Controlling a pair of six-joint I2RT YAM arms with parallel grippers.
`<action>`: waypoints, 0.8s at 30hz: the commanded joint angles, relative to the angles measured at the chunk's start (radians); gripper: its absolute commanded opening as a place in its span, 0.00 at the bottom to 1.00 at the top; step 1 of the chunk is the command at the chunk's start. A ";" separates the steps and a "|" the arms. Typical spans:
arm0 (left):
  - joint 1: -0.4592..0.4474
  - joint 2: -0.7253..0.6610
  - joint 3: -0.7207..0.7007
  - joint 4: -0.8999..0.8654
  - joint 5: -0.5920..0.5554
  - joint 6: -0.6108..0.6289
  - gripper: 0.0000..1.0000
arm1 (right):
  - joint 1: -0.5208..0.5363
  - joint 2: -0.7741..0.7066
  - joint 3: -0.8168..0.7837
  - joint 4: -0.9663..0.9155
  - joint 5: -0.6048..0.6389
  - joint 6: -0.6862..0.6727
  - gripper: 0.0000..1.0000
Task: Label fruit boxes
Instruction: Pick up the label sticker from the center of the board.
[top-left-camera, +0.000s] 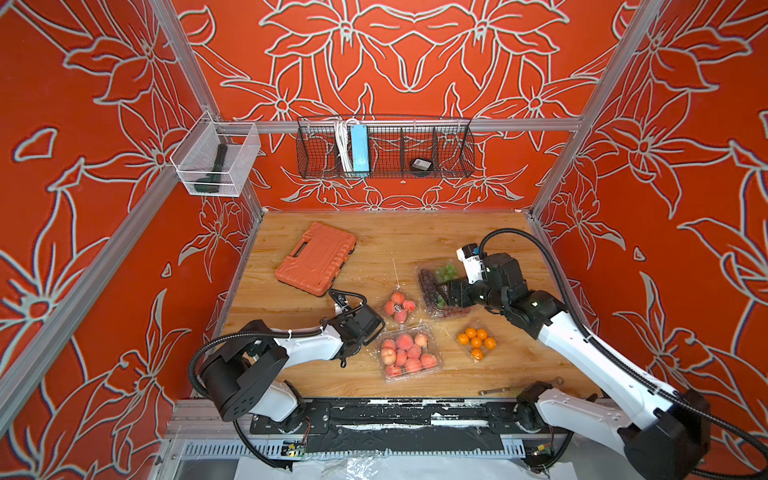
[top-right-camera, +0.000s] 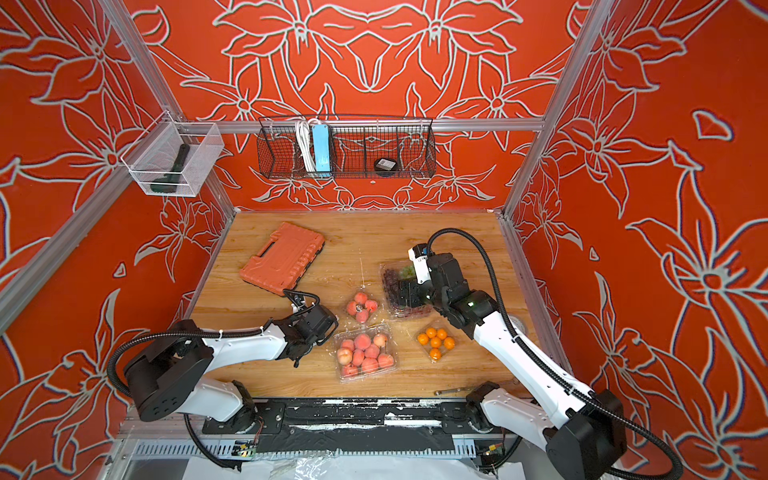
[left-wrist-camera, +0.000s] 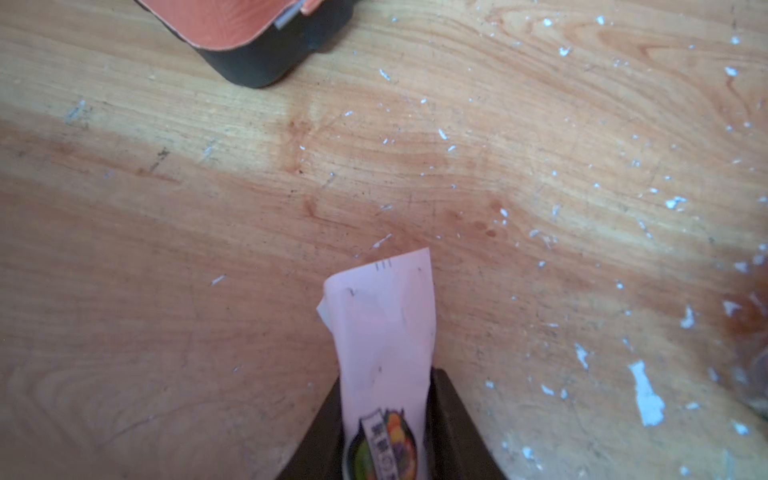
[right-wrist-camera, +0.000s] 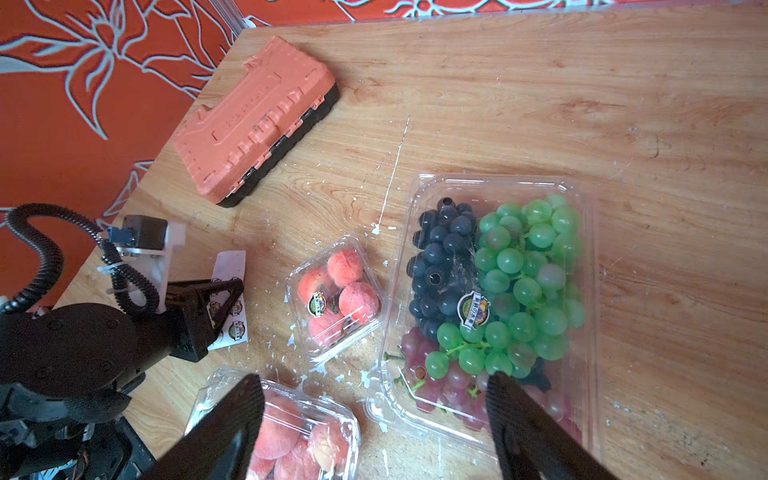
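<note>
The left gripper (left-wrist-camera: 385, 419) is pinching a white paper sheet of round dark stickers (left-wrist-camera: 384, 328), its two dark jaws pressing in from either side so that the paper is curling between them, with one fruit-printed sticker showing right at the grip. In the right wrist view this gripper (right-wrist-camera: 226, 299) is reaching low over the light wooden tabletop (right-wrist-camera: 540, 83) near its left edge, and the sheet (right-wrist-camera: 230, 262) is sticking out past the fingertips; whether the paper is touching the wood I cannot tell. The four fruit boxes are sitting clustered right of the table's centre in both top views. A large clear plastic clamshell box of green and purple grapes (top-left-camera: 446, 272) (top-right-camera: 392, 274) is lying farthest back, and a small clear clamshell box of few peaches (top-left-camera: 399, 307) (top-right-camera: 361, 307) is standing just to its left. A wider clear clamshell box of many peaches (top-left-camera: 409, 353) (top-right-camera: 365, 353) is sitting nearer the robot, and a small clear clamshell box of small oranges (top-left-camera: 477, 343) (top-right-camera: 436, 343) is to its right. A round label (right-wrist-camera: 473, 309) is showing on the grape box (right-wrist-camera: 519, 270) and another (right-wrist-camera: 316, 303) on the few-peach box (right-wrist-camera: 345, 291). The right gripper (right-wrist-camera: 374, 419) is hovering above the near end of the grape box with its jaws spread wide and gripping nothing. One finger (right-wrist-camera: 237, 415) is showing over the many-peach box (right-wrist-camera: 299, 436) and the other (right-wrist-camera: 523, 424) over the grapes. An orange ribbed plastic tool case (top-left-camera: 316, 257) (right-wrist-camera: 253, 120) is lying closed at the back left, well apart from the boxes.
</note>
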 joint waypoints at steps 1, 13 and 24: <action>-0.006 -0.030 -0.047 -0.125 0.084 0.003 0.30 | 0.004 -0.015 -0.017 0.017 -0.014 0.004 0.86; 0.041 -0.478 -0.079 0.041 0.039 0.240 0.16 | 0.005 -0.080 -0.079 0.175 -0.077 -0.026 0.84; 0.041 -0.635 -0.063 0.567 0.552 0.635 0.18 | 0.050 0.008 -0.031 0.479 -0.438 0.022 0.94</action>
